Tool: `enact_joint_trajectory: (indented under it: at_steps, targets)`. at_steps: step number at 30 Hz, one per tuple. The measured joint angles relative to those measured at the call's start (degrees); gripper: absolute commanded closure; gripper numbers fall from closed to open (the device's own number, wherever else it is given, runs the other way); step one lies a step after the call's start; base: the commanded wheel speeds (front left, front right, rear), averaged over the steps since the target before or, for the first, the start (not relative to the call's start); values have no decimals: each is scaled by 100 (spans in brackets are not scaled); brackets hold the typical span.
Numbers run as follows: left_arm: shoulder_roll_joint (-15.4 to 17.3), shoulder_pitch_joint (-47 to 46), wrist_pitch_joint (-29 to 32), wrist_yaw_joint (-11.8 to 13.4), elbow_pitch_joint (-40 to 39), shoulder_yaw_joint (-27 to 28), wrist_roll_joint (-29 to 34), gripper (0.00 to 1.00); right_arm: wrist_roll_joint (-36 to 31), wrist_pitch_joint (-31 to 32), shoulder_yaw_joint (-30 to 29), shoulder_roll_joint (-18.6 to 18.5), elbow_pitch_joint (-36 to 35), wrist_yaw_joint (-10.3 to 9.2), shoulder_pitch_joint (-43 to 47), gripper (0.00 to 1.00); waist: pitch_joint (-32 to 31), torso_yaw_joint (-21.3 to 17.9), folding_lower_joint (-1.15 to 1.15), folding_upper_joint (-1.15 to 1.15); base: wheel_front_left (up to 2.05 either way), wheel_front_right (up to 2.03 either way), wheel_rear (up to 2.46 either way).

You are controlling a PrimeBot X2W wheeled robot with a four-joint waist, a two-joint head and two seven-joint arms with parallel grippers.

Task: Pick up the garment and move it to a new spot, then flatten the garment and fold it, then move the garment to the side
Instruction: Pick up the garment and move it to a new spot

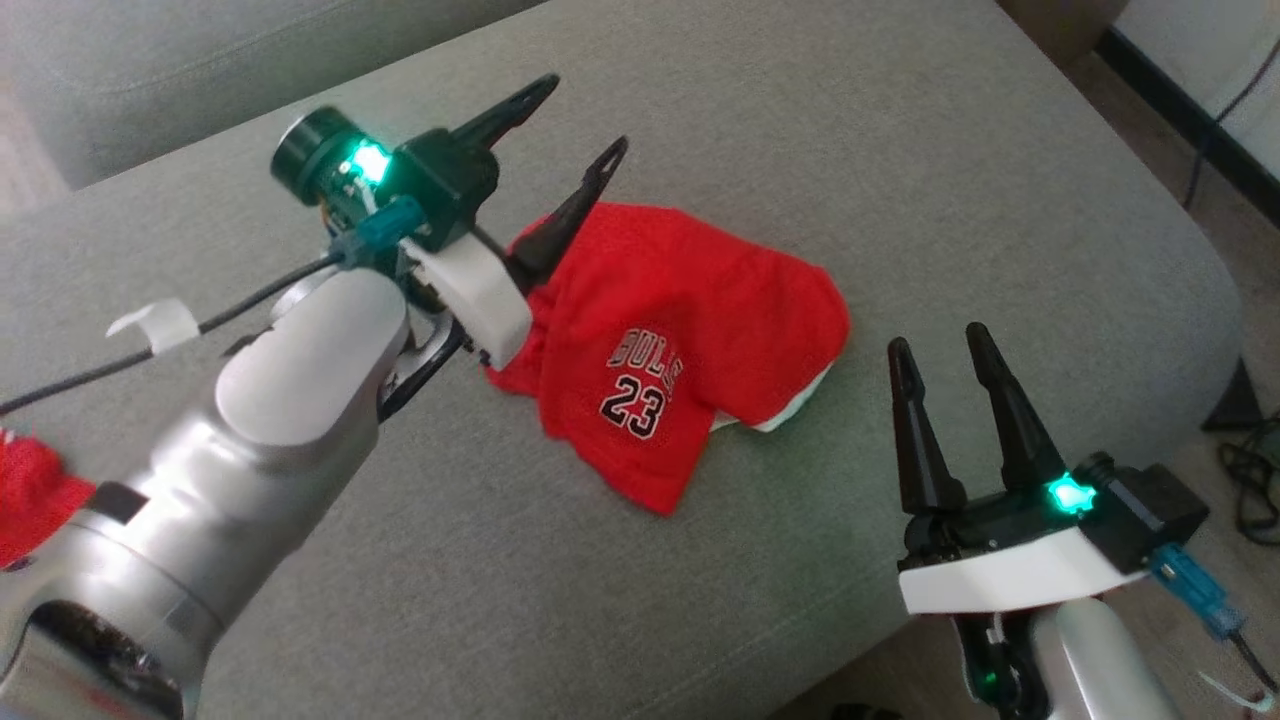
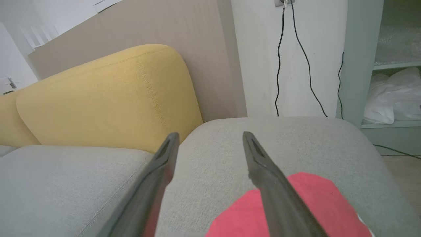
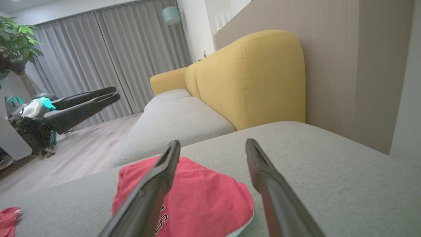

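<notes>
Cushion [image 1: 900, 150], grey, spanned the work area; a yellow backrest [image 2: 108, 98] stood behind it. Red garment [image 1: 690, 300], printed "BULLS 23", lay crumpled near the cushion's middle, with white lining showing at its right hem. Left gripper [image 1: 585, 115] was at the garment's left edge, fingers spread apart, nothing between them; contact with the cloth could not be told. Right gripper [image 1: 937, 338] sat right of the garment, clear of it, fingers likewise apart and empty. A small red cloth [image 1: 30, 495] lay at the far left.
</notes>
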Motion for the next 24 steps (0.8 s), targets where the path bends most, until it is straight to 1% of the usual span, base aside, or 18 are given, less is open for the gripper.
enact_joint_trajectory:
  at_steps: [3,6,9,10,11,13,16,18,21,24]
  targets:
    - [-14,1,-209,0,269,-111,-23,0,-7,0,-15,1,7,0,5,0,-17,151,-1,0,0,0,0]
    - [-58,15,-385,4,435,-40,-147,0,-70,0,-71,1,33,0,10,0,-105,395,-1,0,0,0,0]
    - [-60,99,-485,116,446,27,-176,0,-203,0,-192,0,107,0,34,0,-229,688,-1,0,0,0,0]
    - [-60,99,-485,116,446,27,-176,0,-203,0,-192,0,107,0,34,0,-229,688,-1,0,0,0,0]
    - [-64,185,-520,178,431,76,-190,0,-257,0,-218,0,118,0,43,0,-276,794,-2,0,0,0,0]
    - [-62,465,-536,360,357,275,-363,0,-366,0,-263,1,153,0,110,0,-382,1017,-2,0,0,0,0]
    - [-8,1146,-577,721,93,773,-846,0,-468,0,-361,1,218,0,293,0,-565,1361,-2,0,0,0,0]
    - [164,1625,-578,920,-218,912,-862,0,-524,0,-443,2,214,0,401,0,-682,1591,-2,0,0,0,0]
    - [412,2376,-578,1296,-876,1199,-873,0,-595,0,-625,2,203,0,509,0,-824,1949,-2,0,0,0,0]
    - [555,3164,-579,1625,-1532,1529,-877,0,-693,0,-727,3,209,0,556,0,-939,2264,-2,0,0,0,0]
